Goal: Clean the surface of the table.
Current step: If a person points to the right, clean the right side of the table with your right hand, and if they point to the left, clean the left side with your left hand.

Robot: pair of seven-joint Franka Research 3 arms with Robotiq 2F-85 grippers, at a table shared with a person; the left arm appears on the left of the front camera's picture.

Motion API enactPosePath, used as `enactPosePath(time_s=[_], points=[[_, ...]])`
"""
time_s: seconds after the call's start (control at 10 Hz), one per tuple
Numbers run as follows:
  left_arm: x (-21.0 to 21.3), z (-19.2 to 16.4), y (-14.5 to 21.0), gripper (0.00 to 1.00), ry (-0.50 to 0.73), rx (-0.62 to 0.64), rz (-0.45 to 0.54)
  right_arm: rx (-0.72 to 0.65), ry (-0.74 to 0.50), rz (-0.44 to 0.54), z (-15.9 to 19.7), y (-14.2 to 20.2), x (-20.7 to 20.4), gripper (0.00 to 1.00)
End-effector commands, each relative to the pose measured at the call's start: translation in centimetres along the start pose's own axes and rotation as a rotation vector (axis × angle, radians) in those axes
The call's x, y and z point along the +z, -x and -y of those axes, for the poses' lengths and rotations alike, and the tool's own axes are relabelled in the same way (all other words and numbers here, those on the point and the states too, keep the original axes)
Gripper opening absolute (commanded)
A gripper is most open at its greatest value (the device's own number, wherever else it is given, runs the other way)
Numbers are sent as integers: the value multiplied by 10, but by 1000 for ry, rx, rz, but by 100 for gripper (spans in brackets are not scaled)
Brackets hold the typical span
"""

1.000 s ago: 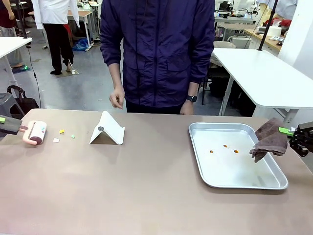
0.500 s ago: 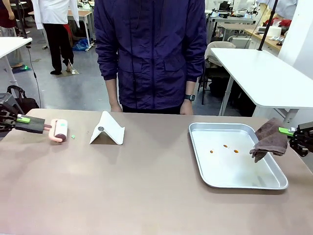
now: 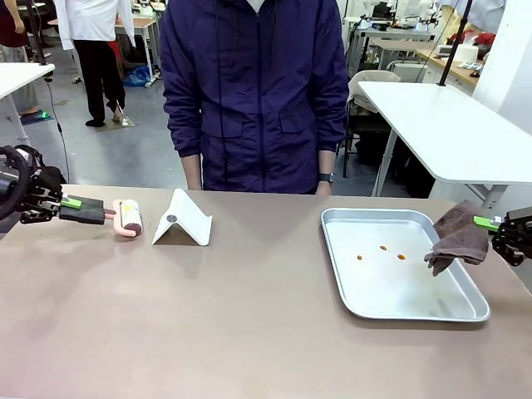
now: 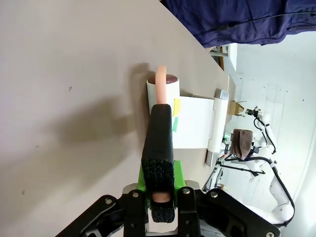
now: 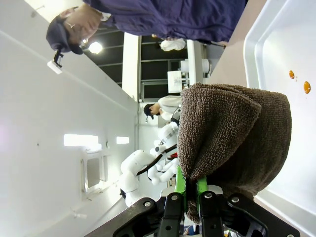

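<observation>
Your left tool is clamped on the pink handle of a white lint roller. The roller lies on the wide brown-beige tabletop just beside a folded white card stand, with yellow and green scraps stuck to it. Your right tool pinches a brown terry cloth over the silver metal tray; you look nearly done, with no litter on the tabletop, though orange spots sit in the tray.

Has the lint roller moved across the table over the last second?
Yes. The lint roller has travelled rightward, now close beside the white stand, which stayed put.
</observation>
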State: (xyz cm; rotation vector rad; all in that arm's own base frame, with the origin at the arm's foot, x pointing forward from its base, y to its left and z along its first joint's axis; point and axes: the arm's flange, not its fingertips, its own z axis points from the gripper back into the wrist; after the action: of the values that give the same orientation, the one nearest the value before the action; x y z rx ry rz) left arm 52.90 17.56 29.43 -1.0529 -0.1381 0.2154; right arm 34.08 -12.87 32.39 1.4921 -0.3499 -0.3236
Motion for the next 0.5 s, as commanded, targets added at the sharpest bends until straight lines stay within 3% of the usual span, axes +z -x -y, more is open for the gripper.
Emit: enactPosePath(time_s=[0.0, 0.2, 0.4], points=[[-9, -9, 12, 3, -39, 34, -16, -20, 3, 3, -4, -1, 1, 0], [5, 1, 17, 3, 38, 17, 8, -20, 3, 3, -4, -1, 1, 0], [48, 32, 41, 3, 264, -34, 42, -20, 3, 3, -4, -1, 1, 0]])
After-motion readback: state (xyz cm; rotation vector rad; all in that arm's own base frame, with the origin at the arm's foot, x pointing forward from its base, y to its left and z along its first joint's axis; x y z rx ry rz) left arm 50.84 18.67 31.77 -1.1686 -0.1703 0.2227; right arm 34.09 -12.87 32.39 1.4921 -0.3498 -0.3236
